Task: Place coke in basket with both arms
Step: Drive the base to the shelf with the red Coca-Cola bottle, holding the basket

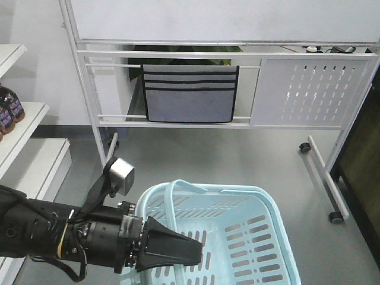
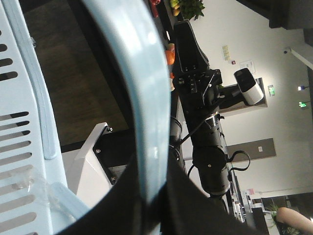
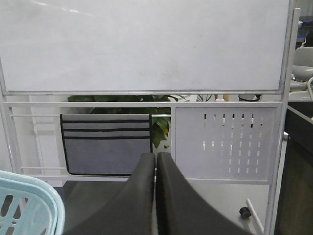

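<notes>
Probably the coke is among the dark bottles on the shelf; the dark bottles point(image 1: 9, 110) on the shelf point(image 1: 32, 113) show reddish labels. The left fingers point(image 2: 195, 210) are clamped on the handle point(image 2: 146, 98) of the basket point(image 1: 279, 217), and no bottle lies in its visible part. The right fingers point(image 3: 142, 196) are pressed together with nothing between them. I judge a full coke to be fairly heavy, stiff but smooth and round, so it may slip. It is better to hold it around the label than at the cap. The light basket may swing on its handle when the weight arrives.
</notes>
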Motion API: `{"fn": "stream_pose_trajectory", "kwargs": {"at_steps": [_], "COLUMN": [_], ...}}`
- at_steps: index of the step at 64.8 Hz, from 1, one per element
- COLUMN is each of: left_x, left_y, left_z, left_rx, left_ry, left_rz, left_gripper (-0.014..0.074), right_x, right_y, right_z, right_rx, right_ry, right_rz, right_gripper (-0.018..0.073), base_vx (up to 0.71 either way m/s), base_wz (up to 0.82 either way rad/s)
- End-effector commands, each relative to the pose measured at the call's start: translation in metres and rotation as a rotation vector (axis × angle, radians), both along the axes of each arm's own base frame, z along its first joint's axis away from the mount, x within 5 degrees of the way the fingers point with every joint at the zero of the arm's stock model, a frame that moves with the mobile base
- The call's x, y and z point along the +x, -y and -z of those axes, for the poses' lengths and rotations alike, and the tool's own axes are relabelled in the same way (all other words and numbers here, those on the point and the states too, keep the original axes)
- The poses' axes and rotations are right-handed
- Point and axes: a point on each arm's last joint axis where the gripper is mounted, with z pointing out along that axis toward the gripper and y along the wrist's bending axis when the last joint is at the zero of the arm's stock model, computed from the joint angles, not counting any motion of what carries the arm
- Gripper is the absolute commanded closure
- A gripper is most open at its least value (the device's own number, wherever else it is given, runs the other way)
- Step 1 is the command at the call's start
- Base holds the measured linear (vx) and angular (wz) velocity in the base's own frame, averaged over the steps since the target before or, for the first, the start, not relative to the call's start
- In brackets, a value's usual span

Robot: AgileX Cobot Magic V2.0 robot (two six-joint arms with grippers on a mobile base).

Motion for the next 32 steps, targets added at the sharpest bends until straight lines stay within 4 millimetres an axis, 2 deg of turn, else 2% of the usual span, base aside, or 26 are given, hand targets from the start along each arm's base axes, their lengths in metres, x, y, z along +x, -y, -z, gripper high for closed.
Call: {"fn": "stream_pose_trajectory", "kwargs": {"at_steps": [1,32], "left_x": [-0.0110,-0.0110], "left_y": [0.0010,0.0010], "left_z": [-0.0305,-0.0305], "left_rx": [-0.217,-0.217], "left_ry": [-0.003,-0.003], "left_rz": [0.113,0.113], "left_gripper": [0.0603,0.0603], "right_x": [-0.0010,-0.0010], "right_y": [-0.0003,-0.0003], "right_z": [-0.0012,-0.0012], "right_rx": [-0.010,-0.010], "right_ry": [0.070,0.070], "right_rz": [-0.001,-0.001], "right_gripper": [0.0564,0.0564], "base_vx": [0.30,0.27], "base_wz": [0.02,0.06]}}
